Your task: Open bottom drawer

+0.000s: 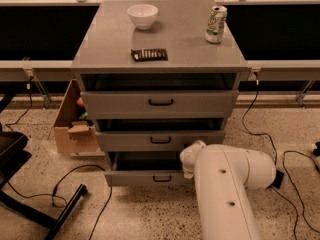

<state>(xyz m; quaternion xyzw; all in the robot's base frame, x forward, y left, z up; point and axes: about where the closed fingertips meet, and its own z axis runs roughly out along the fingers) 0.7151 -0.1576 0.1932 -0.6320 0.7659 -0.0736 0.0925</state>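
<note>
Currently the bottom drawer [135, 177] stands partly pulled out, below the other two fronts. The gripper [189, 165] sits at the drawer's right end, probably placed there to draw it outward; whether it is open or closed cannot be told.

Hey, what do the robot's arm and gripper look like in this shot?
The arm is a thick, smooth white tube with a rounded elbow and two small dark holes. No cables show on it. The gripper, a paler rounded end, sits at the bottom drawer's right front.
</note>
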